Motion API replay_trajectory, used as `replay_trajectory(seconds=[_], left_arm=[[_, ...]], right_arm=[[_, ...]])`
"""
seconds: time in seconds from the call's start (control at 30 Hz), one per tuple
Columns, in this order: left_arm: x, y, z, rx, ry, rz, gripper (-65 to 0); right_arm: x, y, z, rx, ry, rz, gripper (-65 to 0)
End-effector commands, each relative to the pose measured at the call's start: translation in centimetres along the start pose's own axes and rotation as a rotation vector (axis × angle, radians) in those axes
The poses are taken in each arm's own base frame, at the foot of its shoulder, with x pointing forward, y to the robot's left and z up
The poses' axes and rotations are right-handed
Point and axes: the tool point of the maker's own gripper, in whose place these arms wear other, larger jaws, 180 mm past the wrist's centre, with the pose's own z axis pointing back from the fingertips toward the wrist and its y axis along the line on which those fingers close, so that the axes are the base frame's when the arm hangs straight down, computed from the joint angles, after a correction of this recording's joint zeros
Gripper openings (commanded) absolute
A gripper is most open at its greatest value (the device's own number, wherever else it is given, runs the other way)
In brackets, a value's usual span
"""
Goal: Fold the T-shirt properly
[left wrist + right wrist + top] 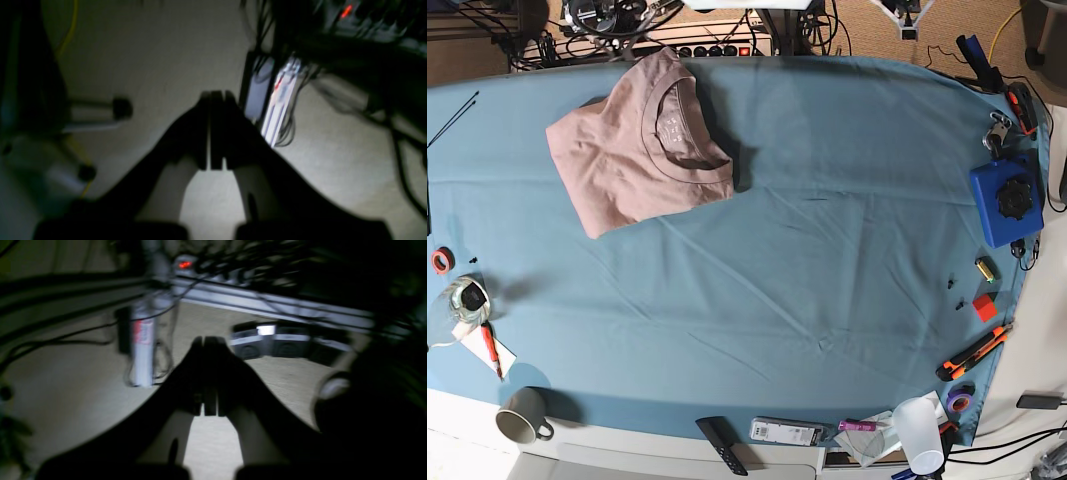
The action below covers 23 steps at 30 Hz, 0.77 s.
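The mauve T-shirt (639, 150) lies folded into a compact shape at the far left of the teal-covered table (827, 260), collar and inner label facing up. Both grippers show at the top edge of the base view. In the left wrist view my left gripper (215, 95) is shut and empty, pointing down at a dim beige floor. My right gripper (204, 339) in the right wrist view is likewise shut on nothing, above the floor. The T-shirt shows in neither wrist view.
A blue box (1005, 203), small tools and an orange knife (972, 352) line the table's right edge. A mug (522, 417), tape roll (467, 298) and pen sit at the left front. A remote (723, 445) and plastic cup (920, 432) lie at the front. Cables and power strips (233, 266) crowd the floor.
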Motion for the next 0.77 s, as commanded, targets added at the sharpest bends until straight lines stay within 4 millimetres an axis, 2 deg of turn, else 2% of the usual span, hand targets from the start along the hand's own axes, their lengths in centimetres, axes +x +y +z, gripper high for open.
replay_trajectory(seconds=[0.0, 0.07, 0.2, 0.73], left_arm=[[0.1, -0.1, 0.0, -0.006, -0.019, 0.003, -65.0], [0.4, -0.3, -0.1, -0.009, -0.027, 0.007, -65.0], [1.0, -0.2, -0.1, -0.007, -0.045, 0.003, -65.0], [5.4, 0.0, 0.0, 0.006, -0.16, -0.011, -65.0]], right_arm=[[0.8, -1.3, 0.1, -0.028, -0.017, -0.007, -65.0], [1.4, -2.2, -0.1, -0.066, -0.019, -0.02, -65.0], [2.7, -2.7, -0.3, -0.073, -0.033, -0.023, -65.0], [2.0, -3.1, -0.2, -0.079, 0.004, -0.029, -65.0]])
